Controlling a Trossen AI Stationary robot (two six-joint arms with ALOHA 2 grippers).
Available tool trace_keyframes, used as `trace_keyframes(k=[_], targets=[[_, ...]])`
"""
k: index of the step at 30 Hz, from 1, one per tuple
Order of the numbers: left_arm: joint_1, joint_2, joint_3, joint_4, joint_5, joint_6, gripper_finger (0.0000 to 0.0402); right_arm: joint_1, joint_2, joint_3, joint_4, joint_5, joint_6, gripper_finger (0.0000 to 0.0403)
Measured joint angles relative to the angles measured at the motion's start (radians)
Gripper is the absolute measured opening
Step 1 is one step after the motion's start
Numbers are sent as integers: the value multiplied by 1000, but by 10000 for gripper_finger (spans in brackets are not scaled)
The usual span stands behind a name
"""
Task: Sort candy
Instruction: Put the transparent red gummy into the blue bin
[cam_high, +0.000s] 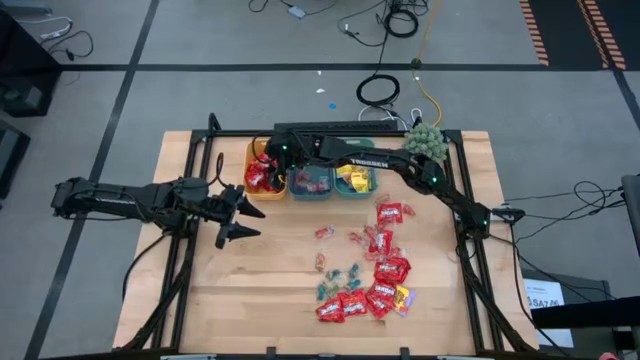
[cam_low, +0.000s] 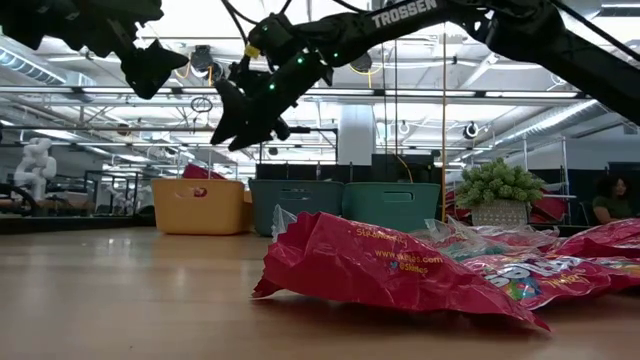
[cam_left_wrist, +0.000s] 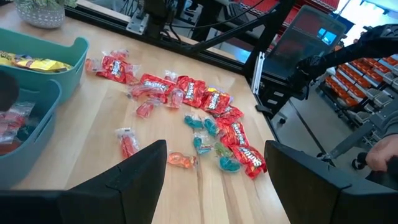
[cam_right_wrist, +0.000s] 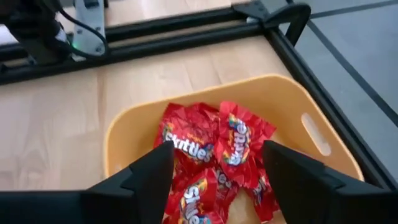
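Observation:
Candy lies scattered on the wooden table's right half: red packets (cam_high: 385, 270), small blue pieces (cam_high: 335, 280) and pink ones (cam_high: 324, 233). The left wrist view shows the same spread (cam_left_wrist: 205, 106). My right gripper (cam_right_wrist: 214, 168) hangs open above the orange bin (cam_right_wrist: 280, 93), over the red packets (cam_right_wrist: 211, 143) lying in it, and holds nothing. In the low view it (cam_low: 245, 110) is well above that bin (cam_low: 200, 205). My left gripper (cam_high: 245, 218) is open in the air left of the spread, its fingers pointing toward it (cam_left_wrist: 214, 162).
Three bins stand in a row at the far edge: the orange one (cam_high: 250, 160), a teal one (cam_high: 310, 192) with small pieces, and a teal one (cam_high: 355, 190) with yellow packets. A green spiky plant (cam_high: 425, 140) stands right of them. Bare wood (cam_high: 260, 290) lies near and left.

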Motion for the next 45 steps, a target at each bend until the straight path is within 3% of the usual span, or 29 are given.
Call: trace_keyframes(k=[6, 11, 14, 17, 24, 31, 37, 41, 45], targets=[[0, 0, 0, 0, 0, 0, 281, 5, -3, 0, -57, -5, 23, 244], [0, 0, 0, 0, 0, -1, 281, 8, -43, 0, -282, -21, 38, 236], [0, 0, 0, 0, 0, -1, 281, 18, -86, 0, -392, -99, 23, 227], [0, 0, 0, 0, 0, -1, 281, 46, -126, 0, -486, -159, 2, 215], [0, 0, 0, -3, 1, 0, 281, 149, -184, -67, -631, -157, -13, 196], [0, 0, 0, -4, 3, -2, 281, 259, -270, -382, -484, -142, 10, 186], [0, 0, 0, -4, 7, -1, 281, 292, -323, -709, -228, 72, 92, 181], [0, 0, 0, -4, 7, -1, 281, 287, -317, -799, -69, 43, 102, 180], [0, 0, 0, -3, 7, -1, 281, 290, -296, -806, -75, 16, 135, 158]])
